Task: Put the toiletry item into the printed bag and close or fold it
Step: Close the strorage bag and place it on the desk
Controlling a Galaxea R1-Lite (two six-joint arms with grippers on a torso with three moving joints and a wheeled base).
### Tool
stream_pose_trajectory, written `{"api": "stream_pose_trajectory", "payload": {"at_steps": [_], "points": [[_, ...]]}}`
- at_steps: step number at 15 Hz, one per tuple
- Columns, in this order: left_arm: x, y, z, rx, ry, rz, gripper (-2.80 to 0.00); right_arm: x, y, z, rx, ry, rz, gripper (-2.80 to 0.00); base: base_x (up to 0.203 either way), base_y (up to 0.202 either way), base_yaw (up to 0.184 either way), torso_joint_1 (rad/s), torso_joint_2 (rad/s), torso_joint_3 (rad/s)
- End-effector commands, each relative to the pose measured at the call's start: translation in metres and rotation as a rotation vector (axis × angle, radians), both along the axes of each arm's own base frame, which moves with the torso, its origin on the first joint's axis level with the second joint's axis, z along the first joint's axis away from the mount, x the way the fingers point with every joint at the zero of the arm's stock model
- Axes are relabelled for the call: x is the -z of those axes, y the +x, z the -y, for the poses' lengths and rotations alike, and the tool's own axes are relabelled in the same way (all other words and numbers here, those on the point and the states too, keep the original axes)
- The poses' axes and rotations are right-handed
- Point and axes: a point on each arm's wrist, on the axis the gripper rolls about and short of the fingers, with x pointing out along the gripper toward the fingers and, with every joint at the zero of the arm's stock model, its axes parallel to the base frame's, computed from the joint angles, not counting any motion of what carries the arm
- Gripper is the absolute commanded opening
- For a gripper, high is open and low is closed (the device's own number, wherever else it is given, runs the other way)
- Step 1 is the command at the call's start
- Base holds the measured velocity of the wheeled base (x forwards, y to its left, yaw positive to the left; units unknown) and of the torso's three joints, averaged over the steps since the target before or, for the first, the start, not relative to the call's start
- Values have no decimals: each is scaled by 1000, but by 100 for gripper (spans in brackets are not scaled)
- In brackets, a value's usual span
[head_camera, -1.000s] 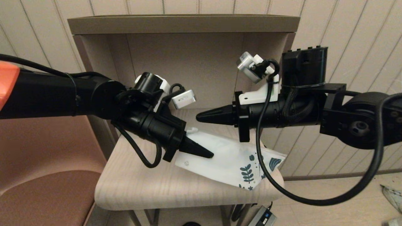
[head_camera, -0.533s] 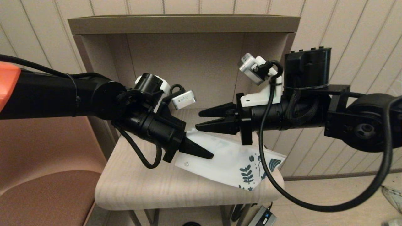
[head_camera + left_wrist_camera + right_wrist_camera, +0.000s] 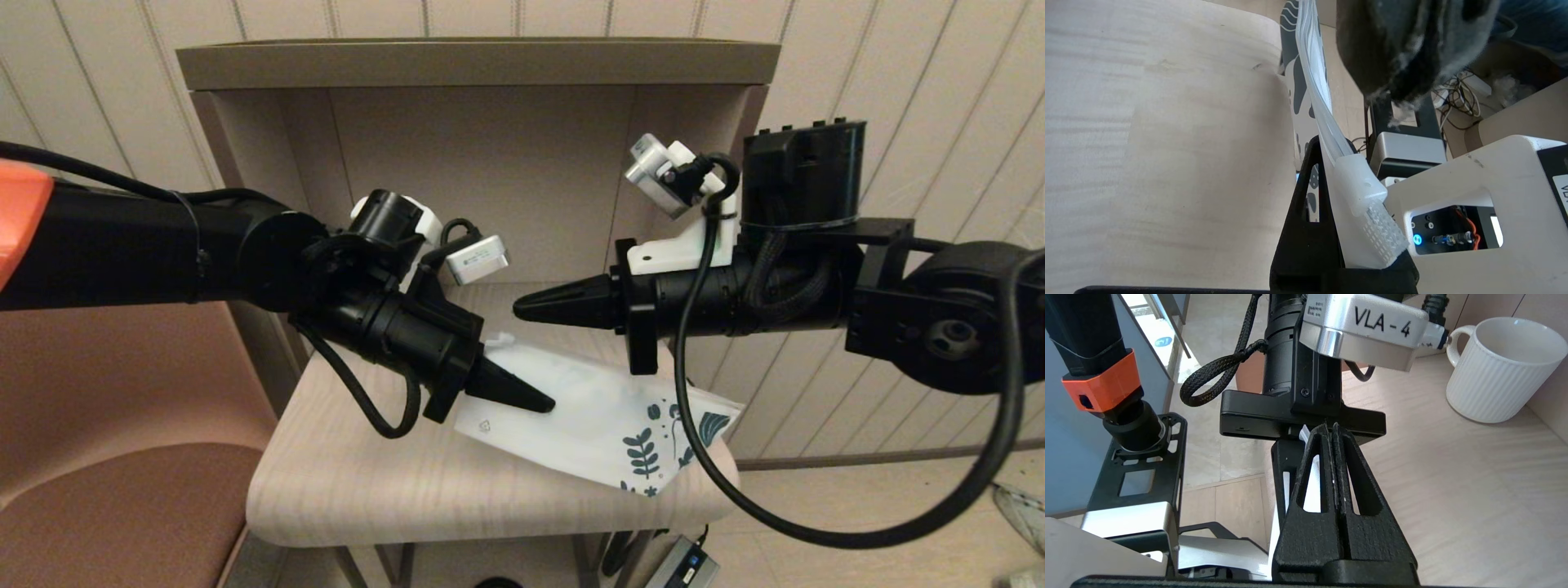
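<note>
The printed bag [image 3: 588, 412] lies flat on the small wooden table [image 3: 392, 482], its leaf-print end at the right edge. My left gripper [image 3: 543, 403] is shut on the bag's near-left corner. In the left wrist view the white zip edge [image 3: 1314, 81] and its slider [image 3: 1361, 183] run into the left gripper [image 3: 1327, 151] beside a black finger [image 3: 1306, 228]. My right gripper [image 3: 522, 309] hovers shut and holds nothing above the bag's far end. In its own view the right gripper [image 3: 1329, 426] has its jaws pressed together. The toiletry item is out of view.
A white ribbed mug [image 3: 1498, 371] stands on the table near the back wall. The table sits inside an open-fronted cabinet [image 3: 473, 61] with side walls. A brown chair [image 3: 106, 457] is on the left. A cable [image 3: 816, 523] hangs from the right arm past the table's right edge.
My right gripper opened half a second ago and is shut again, in nearly the same place. The left gripper and the bag have not moved.
</note>
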Motion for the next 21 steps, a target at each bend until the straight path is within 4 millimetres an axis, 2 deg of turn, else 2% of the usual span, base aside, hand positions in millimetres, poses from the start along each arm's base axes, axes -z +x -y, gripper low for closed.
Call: {"api": "stream_pose_trajectory", "payload": {"at_steps": [1,4,5,21], "points": [[0,0,0,5,-2,-3,-280,2,0,-1,-6,-3,1,-280,0,0,0,0,0,0],[0,0,0,5,-3,-2,-280,2,-1,-1,-12,-2,1,-280,0,0,0,0,0,0],[0,0,0,5,-3,-2,-280,6,-1,-1,-10,-9,3,0,0,0,0,0,0,0],[0,0,0,4,-4,-3,-280,15,1,-6,-78,-14,-20,0,0,0,0,0,0,0]]}}
